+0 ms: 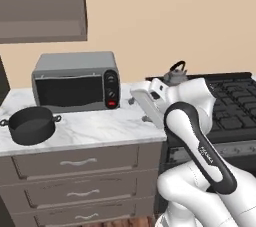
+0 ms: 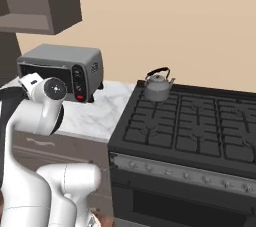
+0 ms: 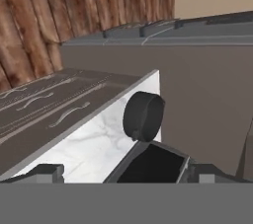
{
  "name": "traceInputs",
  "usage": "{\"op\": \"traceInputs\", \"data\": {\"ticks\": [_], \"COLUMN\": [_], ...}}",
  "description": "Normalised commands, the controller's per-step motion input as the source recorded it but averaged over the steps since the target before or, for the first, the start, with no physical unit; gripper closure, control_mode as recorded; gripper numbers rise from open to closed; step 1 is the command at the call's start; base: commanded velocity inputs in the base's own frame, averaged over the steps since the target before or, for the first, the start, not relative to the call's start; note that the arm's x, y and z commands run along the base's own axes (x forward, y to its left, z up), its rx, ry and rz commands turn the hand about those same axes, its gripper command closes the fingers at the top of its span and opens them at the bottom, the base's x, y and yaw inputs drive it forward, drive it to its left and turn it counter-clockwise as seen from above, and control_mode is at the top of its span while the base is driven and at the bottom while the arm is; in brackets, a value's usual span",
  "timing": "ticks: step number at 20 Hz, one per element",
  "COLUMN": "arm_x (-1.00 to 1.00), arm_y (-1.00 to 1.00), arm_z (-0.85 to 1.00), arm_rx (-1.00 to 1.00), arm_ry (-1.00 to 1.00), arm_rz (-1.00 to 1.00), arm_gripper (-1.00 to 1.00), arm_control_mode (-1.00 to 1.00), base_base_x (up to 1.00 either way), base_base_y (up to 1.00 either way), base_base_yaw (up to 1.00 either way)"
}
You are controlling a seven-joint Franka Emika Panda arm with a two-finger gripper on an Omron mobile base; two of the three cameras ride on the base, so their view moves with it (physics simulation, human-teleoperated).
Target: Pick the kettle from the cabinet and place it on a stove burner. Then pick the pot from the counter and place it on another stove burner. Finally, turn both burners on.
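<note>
Drawers [image 1: 75,163] with short silver handles sit nearest me, under the white marble tabletop [image 1: 100,126]; my arm rises in front of them and bends over the slab, with the fingers [image 3: 123,171] spread wide and holding nothing, their two dark tips standing well apart at the bottom of the hand view; that view is rolled hard, so the pot [image 3: 143,116] shows on its side there, resting on the marble a little beyond the tips; from the left base view the pot [image 1: 31,125] sits on the left part of the tabletop, in front of the grey toaster oven [image 1: 76,82] and apart from it; farther right the stove begins, its black burners [image 2: 195,123] laid out in a grid; the kettle [image 2: 158,87] stands upright on the rear left burner, clear of my hand; so I judge the first leg done, kettle already out of the cabinet [image 1: 42,6] and on the stove; the pot is not yet lifted and I judge it the step in hand, the wrist aimed that way; after that it needs a different burner, and both burners remain to be turned on; I cannot tell from these views whether any is lit.
</note>
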Motion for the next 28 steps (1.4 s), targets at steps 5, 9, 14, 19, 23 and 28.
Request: {"op": "traceInputs", "data": {"ticks": [5, 9, 14, 19, 23, 28], "arm_x": [0.0, 0.0, 0.0, 0.0, 0.0, 0.0], "arm_y": [0.0, 0.0, 0.0, 0.0, 0.0, 0.0], "arm_z": [0.0, 0.0, 0.0, 0.0, 0.0, 0.0], "arm_rx": [0.0, 0.0, 0.0, 0.0, 0.0, 0.0], "arm_ry": [0.0, 0.0, 0.0, 0.0, 0.0, 0.0], "arm_rz": [0.0, 0.0, 0.0, 0.0, 0.0, 0.0], "arm_gripper": [-1.0, -1.0, -1.0, -1.0, -1.0, -1.0], "arm_control_mode": [1.0, 1.0, 1.0, 1.0, 1.0, 1.0], "base_base_x": [-0.03, 0.0, 0.0, 0.0, 0.07, 0.14], "base_base_y": [0.57, 0.55, 0.56, 0.48, 0.24, 0.22], "base_base_yaw": [0.0, 0.0, 0.0, 0.0, 0.0, 0.0]}}
